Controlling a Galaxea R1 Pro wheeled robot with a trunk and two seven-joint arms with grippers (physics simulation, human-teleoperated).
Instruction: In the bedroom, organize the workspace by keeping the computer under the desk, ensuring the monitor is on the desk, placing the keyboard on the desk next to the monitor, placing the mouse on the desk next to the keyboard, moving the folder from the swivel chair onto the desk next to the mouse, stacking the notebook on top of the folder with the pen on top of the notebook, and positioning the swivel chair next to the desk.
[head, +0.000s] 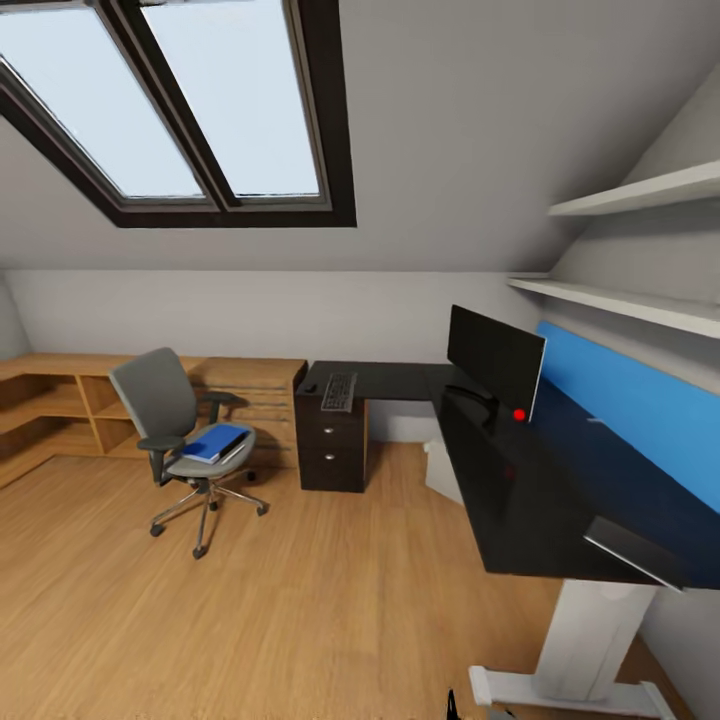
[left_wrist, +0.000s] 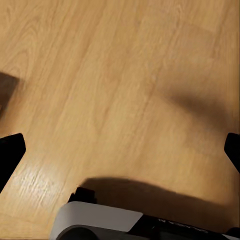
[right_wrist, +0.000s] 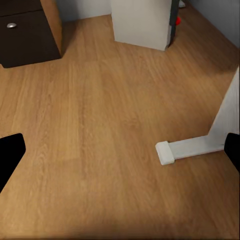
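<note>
Folder (head: 213, 442) sits on swivel chair (head: 178, 440) at frame left, so not moved yet. Keyboard (head: 339, 391) and monitor (head: 494, 362) on counter (head: 520, 490). Both claws spread, empty.

The left gripper (left_wrist: 120, 150) points down, its dark fingertips (left_wrist: 10, 152) wide apart. The right gripper (right_wrist: 120, 152) also points down, its fingertips (right_wrist: 9, 152) spread.

Open wooden floor (head: 300, 600) lies between the swivel chair (head: 180, 440) and the table (head: 520, 500), giving wide passage. The table's near stretch of top holds a flat dark object beyond the monitor (head: 495, 362). Underneath, its white leg (right_wrist: 200, 145), the black drawer unit (head: 330, 450) and the computer (right_wrist: 142, 22) block the way.
</note>
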